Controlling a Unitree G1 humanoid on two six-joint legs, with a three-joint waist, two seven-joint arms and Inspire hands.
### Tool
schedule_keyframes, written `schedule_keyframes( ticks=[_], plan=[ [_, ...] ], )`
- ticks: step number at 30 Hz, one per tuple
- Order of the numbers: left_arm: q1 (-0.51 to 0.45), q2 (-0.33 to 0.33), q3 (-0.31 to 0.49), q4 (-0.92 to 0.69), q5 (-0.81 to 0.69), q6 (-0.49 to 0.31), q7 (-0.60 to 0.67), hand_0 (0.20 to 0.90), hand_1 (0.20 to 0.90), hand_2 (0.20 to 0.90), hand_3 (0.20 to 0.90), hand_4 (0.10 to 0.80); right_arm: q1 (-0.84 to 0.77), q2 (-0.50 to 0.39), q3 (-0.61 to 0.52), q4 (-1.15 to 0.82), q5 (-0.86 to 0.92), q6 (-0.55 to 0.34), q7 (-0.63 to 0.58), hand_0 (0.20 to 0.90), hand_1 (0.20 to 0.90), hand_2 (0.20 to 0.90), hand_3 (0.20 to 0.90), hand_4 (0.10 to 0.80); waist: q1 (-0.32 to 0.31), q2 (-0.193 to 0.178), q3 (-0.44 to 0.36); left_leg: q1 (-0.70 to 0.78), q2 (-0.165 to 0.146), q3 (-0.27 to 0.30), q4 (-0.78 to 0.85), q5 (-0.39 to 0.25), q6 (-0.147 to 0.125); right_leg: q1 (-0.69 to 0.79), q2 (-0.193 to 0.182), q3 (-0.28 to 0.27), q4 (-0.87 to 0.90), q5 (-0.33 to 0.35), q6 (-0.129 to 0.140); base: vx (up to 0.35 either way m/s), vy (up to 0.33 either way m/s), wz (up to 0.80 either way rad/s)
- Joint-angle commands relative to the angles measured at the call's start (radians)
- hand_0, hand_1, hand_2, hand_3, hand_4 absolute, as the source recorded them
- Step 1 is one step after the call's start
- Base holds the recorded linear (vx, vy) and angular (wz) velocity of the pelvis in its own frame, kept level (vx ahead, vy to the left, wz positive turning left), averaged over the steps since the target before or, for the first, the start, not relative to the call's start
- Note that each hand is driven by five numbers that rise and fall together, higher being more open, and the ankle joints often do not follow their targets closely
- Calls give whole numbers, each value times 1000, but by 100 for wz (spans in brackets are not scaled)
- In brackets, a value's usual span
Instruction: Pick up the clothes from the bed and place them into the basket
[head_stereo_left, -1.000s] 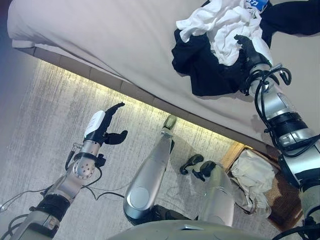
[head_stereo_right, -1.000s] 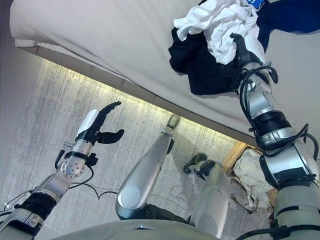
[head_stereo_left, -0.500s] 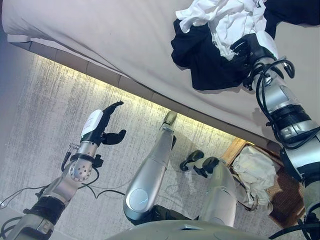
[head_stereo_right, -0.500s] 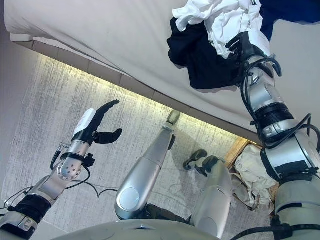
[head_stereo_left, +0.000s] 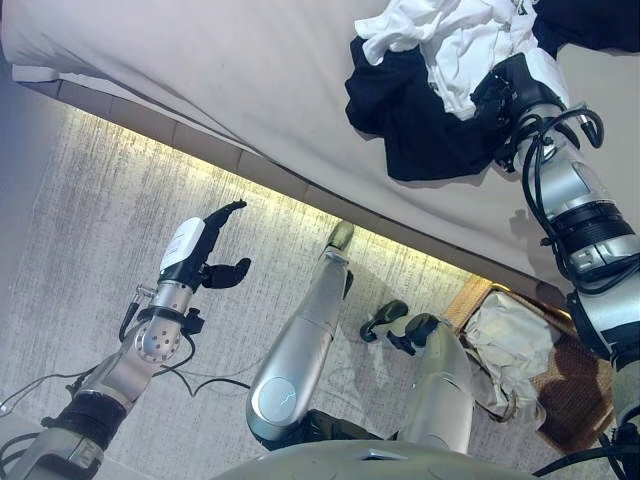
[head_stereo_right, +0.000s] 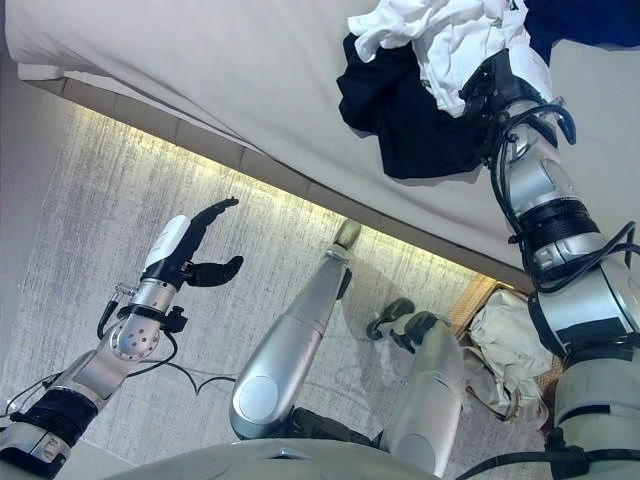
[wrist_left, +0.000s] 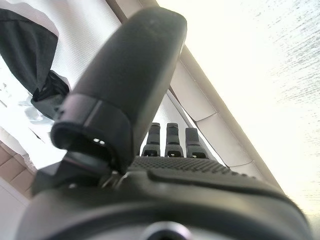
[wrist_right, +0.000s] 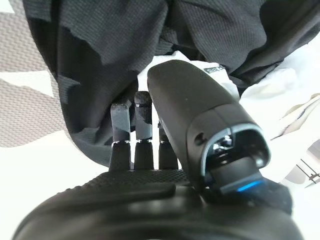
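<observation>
Heap of black and white cloth garments (head_stereo_left: 430, 95): lay on the beige-sheeted bed (head_stereo_left: 240, 80). Right hand (head_stereo_left: 510, 85): fingers (wrist_right: 142, 125) closing on the white cloth where it meets the black, grasp indeterminate. Left hand (head_stereo_left: 200, 255): fingers released, over grey carpet (head_stereo_left: 90, 230). Brown wicker basket (head_stereo_left: 575, 400): held pale cloth.

The pile of clothes (head_stereo_left: 430, 90) lies on the bed (head_stereo_left: 230, 80), near its front edge toward the right. The right hand (head_stereo_left: 510, 85) is in the pile's right side. The basket (head_stereo_left: 560, 385) stands on the floor (head_stereo_left: 90, 230) before the bed's front edge, at the right, with cloth (head_stereo_left: 510, 350) in it. The left hand (head_stereo_left: 200, 255) hangs over the floor, well left of the pile.
</observation>
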Motion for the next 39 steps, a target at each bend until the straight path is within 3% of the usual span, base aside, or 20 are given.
schedule_keyframes(
  ticks=[1,3,4,10,17,27,39],
  plan=[
    [46,20,54,-97,-22,-83,56,900,900,900,900,800,-117,-116,40,-16,-15,-38,-61,300,300,300,200,100,9,23,-40,93,-34,65,131,-239,74,36,106,-10,-86,133,-12,0,0,0],
    [49,18,54,-96,-16,-93,62,900,900,900,900,800,-118,-118,36,-13,-24,-40,-71,818,818,818,804,704,10,24,-40,104,-33,65,118,-236,73,44,107,-10,-93,134,-11,0,0,0],
    [52,18,55,-106,-10,-96,67,900,900,900,900,800,-122,-121,34,-13,-28,-42,-92,900,900,900,900,800,11,26,-40,106,-31,66,113,-234,74,44,105,-11,-94,135,-10,0,0,0],
    [65,20,58,-140,-3,-97,86,900,900,900,900,800,-132,-127,10,-38,-50,-38,-170,900,900,900,900,800,9,36,-40,81,-38,70,151,-253,80,12,103,-7,-61,122,-17,0,0,0],
    [65,23,49,-169,59,-101,122,900,900,900,900,800,-155,-124,21,-50,-105,-7,-182,900,900,900,900,800,8,46,-40,49,-43,75,182,-265,88,-28,108,3,-23,105,-24,46,14,-1],
    [43,64,87,-284,54,-82,139,900,900,900,900,800,-240,-153,114,-9,-124,37,-138,900,900,900,900,800,18,57,-40,-63,-52,84,255,-278,102,-147,95,-1,53,93,-21,63,-1,2],
    [-35,67,47,-328,47,-128,173,900,900,900,900,800,-356,-138,208,129,-32,34,-143,900,900,900,900,800,19,90,-40,-235,-47,128,345,-281,117,-325,76,8,165,78,-9,11,-1,2]
  ],
)
